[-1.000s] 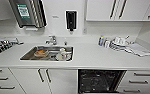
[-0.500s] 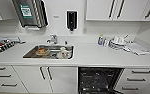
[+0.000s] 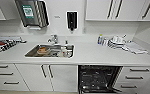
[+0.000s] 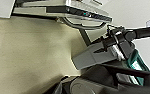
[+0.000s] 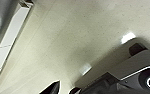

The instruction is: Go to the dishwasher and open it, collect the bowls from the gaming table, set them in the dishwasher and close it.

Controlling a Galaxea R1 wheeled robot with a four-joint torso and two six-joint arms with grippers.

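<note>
Head camera faces the counter (image 3: 91, 56) from above; both wrist cameras see floor (image 5: 73, 37).

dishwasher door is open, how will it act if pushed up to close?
The dishwasher door hangs down from a bottom hinge, so it will likely swing up stiffly as one panel. Probably heavy for its size. Its dark racks may rattle.

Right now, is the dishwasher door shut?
No, the dishwasher under the counter stands open, its dark inside and wire racks showing in the head view.
</note>
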